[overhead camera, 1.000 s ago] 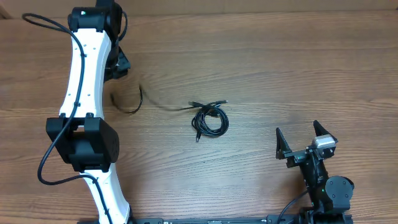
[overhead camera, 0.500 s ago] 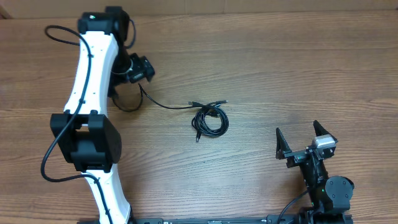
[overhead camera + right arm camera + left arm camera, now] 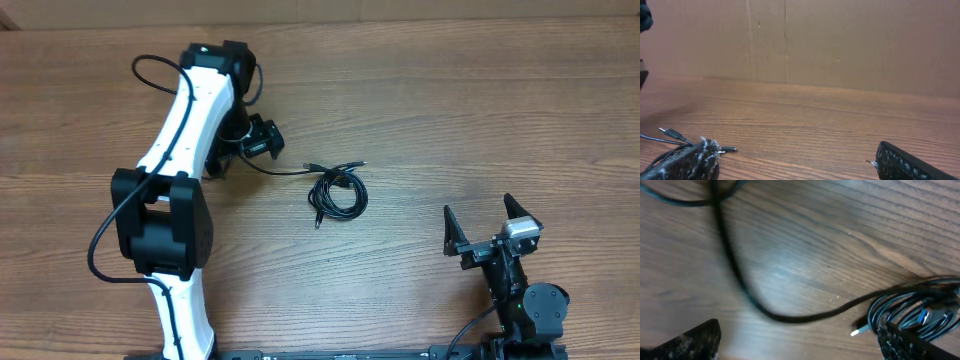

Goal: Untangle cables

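Swinging in from the 9 o'clock side of the table point(image 3: 420, 110), the left arm point(image 3: 190, 110) has carried the left gripper point(image 3: 800, 330) across since the earlier overhead frame, and it now hangs over the near end of the strand point(image 3: 285, 171), at about 10 o'clock from the coil point(image 3: 338, 193). Its jaws stand fully apart and hold nothing; in the wrist view only bare wood and the strand lie between the fingers point(image 3: 695, 340). The cables point(image 3: 912, 311) sit near the table's centre as a small flat coil of thin black cord, with one strand trailing away toward 9 o'clock and a short plug point(image 3: 355, 163) sticking out at 1 o'clock. Such cord should be very light, limp and rather slick: a pull on one end will probably drag the whole coil rather than open it. The free strand, or a plug end point(image 3: 856, 331), looks the better place to take hold, since a pinch on the coil itself would likely catch several turns at once. The right gripper point(image 3: 480, 215) is parked at 4 o'clock from the coil, well apart from it, jaws wide and empty; it would seem the natural hand to pin the coil. Nothing else lies on the wood. A brown wall point(image 3: 850, 45) closes the far side at 12 o'clock, and the left arm's own thick wiring loops beside it, clear of the cables.
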